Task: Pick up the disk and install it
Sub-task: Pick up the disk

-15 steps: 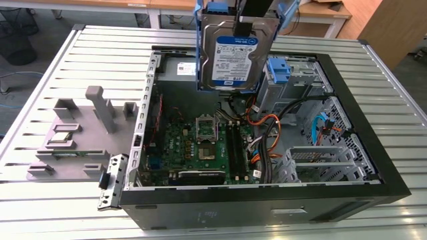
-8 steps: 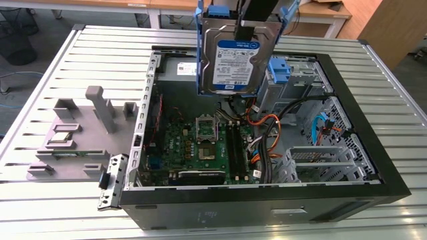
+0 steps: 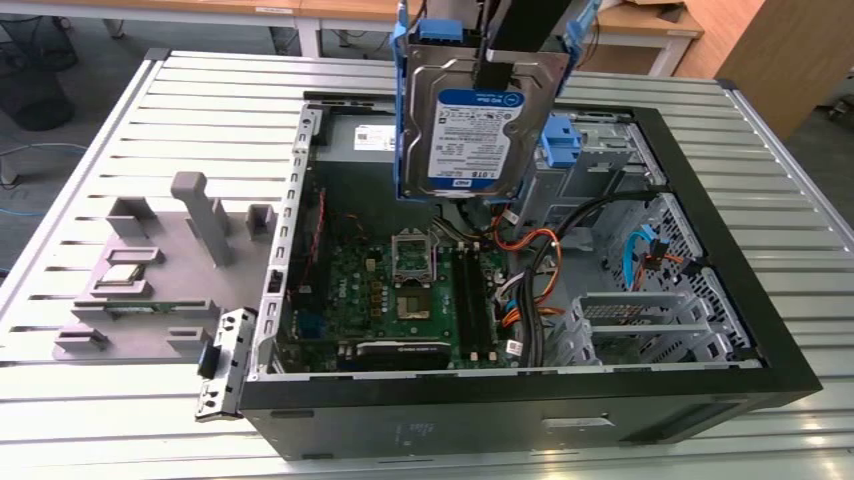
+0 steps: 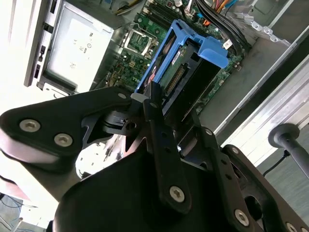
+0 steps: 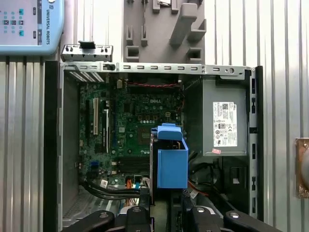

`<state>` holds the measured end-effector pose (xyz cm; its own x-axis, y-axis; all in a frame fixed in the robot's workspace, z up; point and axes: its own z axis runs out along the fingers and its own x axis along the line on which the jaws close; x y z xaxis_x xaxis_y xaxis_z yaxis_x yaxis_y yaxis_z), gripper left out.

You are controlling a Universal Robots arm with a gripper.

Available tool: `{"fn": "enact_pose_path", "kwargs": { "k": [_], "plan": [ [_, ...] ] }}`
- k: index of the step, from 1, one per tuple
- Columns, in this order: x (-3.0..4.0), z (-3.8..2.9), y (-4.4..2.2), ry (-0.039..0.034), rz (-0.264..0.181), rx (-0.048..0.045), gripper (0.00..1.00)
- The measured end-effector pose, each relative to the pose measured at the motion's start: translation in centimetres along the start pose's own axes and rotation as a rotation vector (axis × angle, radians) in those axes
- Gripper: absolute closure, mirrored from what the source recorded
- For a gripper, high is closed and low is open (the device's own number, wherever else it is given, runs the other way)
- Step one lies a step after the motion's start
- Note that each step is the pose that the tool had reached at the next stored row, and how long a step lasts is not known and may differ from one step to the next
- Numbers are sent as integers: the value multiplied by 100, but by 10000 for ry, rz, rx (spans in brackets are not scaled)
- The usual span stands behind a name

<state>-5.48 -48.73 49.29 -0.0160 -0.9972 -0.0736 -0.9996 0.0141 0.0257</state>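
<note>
Your gripper is clamped on the disk near its top end, so it hangs upright, label out, in the air over the open case. It's above the motherboard, just short of the cage in the case's far corner. My guess is that's to let it drop in end-first.

We are logging a ribbed metal desk running across the exterior view. Behind it, light wooden tables are standing on white legs. A wooden cabinet is sitting at the exterior view's right, a black wire bin at its left, on grey floor. Bright glare is washing over the second wrist view's edge.
</note>
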Motion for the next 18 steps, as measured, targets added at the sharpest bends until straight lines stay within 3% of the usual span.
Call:
{"fn": "enact_pose_path", "kwargs": {
  "k": [12,18],
  "plan": [
    [89,-3,-20,156,6,3,65],
    [104,-4,-23,190,6,3,65]
  ]
}}
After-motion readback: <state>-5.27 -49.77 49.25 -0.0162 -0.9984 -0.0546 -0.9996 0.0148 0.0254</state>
